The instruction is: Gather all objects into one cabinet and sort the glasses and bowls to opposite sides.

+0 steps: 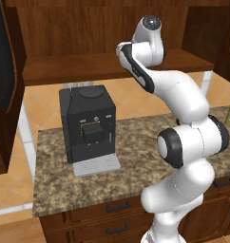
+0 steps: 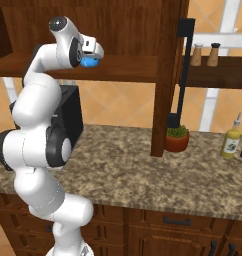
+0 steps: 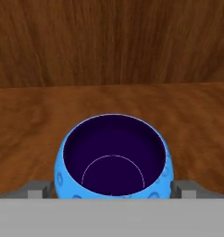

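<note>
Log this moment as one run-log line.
gripper: shut on blue cup | cup: upright, above cabinet shelf | contact with shelf: cannot tell

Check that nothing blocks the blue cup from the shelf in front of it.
Nothing visible does. In the hand view the blue cup sits between the tool's fingers, and the shelf ahead runs bare to the cabinet's back panel.

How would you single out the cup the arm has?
Find the dark brown wooden wall cabinet above the black coffee machine. Just over its shelf, between the gripper fingers, sits a squat round bright blue cup with a dark inside, unlike everything else nearby.
</note>
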